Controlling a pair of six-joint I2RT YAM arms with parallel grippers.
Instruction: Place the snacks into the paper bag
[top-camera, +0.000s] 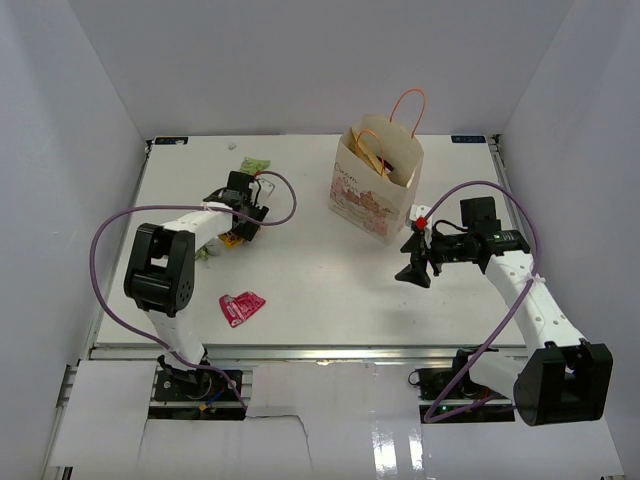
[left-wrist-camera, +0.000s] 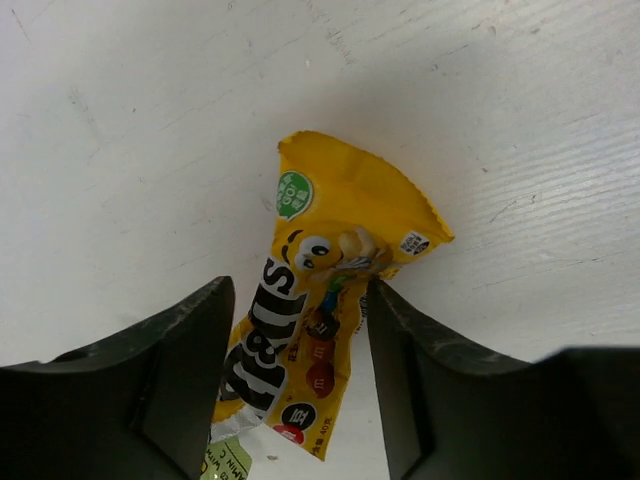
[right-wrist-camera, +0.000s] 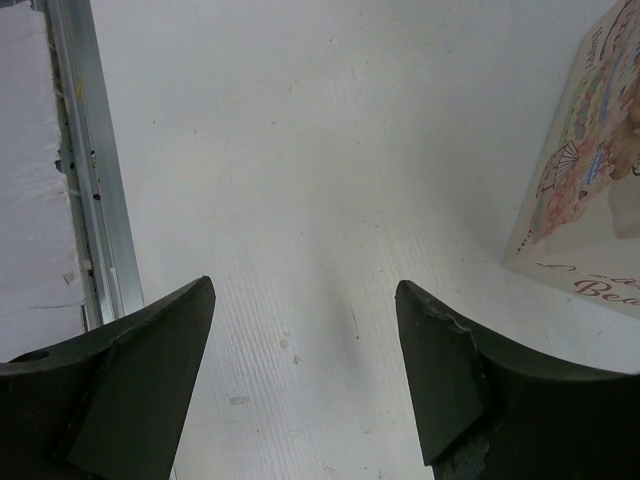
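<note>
A matte white worktop (top-camera: 320, 300) is boxed in by a plain pale back wall (top-camera: 320, 60), left wall (top-camera: 60, 150) and right wall (top-camera: 590, 110). A metal rail (top-camera: 330, 352) lines its near edge. Light is even.

A yellow candy packet (left-wrist-camera: 345, 205) is lying between the jaws of the left gripper (left-wrist-camera: 298, 300). A cream printed paper bag (right-wrist-camera: 585, 190) is standing just behind the right gripper (right-wrist-camera: 302, 295).

Bare table (right-wrist-camera: 300, 150) lies under the right claw (right-wrist-camera: 305, 300), with the paper bag (right-wrist-camera: 585, 190) standing near one side.
</note>
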